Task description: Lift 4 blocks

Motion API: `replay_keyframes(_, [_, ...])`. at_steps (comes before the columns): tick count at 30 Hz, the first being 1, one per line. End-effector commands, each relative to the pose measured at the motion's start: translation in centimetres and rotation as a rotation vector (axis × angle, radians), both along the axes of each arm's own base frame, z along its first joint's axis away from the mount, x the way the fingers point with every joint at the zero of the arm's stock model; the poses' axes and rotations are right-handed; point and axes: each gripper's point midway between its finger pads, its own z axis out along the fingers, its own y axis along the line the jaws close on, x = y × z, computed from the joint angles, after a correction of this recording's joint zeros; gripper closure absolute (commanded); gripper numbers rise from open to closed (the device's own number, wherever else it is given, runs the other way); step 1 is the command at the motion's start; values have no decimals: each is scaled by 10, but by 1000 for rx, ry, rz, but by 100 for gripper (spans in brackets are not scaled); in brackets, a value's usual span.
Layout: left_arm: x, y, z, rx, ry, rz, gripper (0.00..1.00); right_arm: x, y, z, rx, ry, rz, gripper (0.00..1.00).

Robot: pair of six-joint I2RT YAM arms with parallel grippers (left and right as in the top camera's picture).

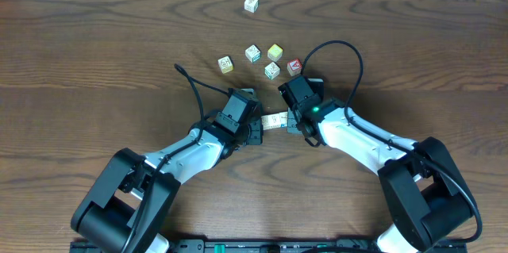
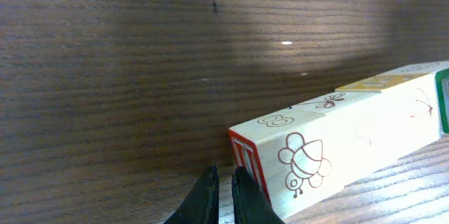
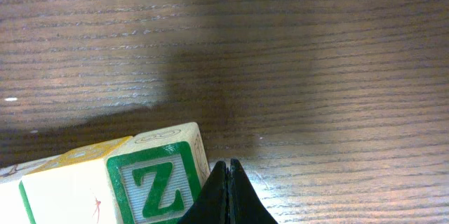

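Observation:
A short row of cream alphabet blocks (image 1: 275, 120) lies end to end between my two grippers, in the middle of the table. In the left wrist view the row (image 2: 337, 140) shows a red-framed end face, a bee drawing and an "8". My left gripper (image 2: 224, 175) is shut with nothing between its fingers, its right finger against that end. In the right wrist view the other end is a green "Z" block (image 3: 158, 185). My right gripper (image 3: 226, 168), shut and empty, touches its side. I cannot tell whether the row rests on the wood. Overhead, left gripper (image 1: 260, 123) and right gripper (image 1: 290, 123) flank the row.
Loose cubes lie beyond the grippers: one far back (image 1: 251, 3), then a cluster with a cream cube (image 1: 225, 64), another (image 1: 252, 52), a yellow-faced cube (image 1: 275, 51), a cream cube (image 1: 272, 70) and a red-faced cube (image 1: 294, 66). Black cables arch over each arm.

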Motion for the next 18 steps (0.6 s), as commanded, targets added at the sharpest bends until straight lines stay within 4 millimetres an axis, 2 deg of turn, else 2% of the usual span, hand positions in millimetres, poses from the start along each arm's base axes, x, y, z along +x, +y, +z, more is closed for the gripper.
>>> replay_keyframes(1, [-7,-21,7,-56,4,-75,90,3,19,5,95,15,11,99])
replay_keyframes(8, [-3,-7,2,-2,0,-34,89,2,18,4,90,19,18,99])
replay_keyframes(18, [13,29,-2,16,29,69,89,2,18,4,90,19,18,99])
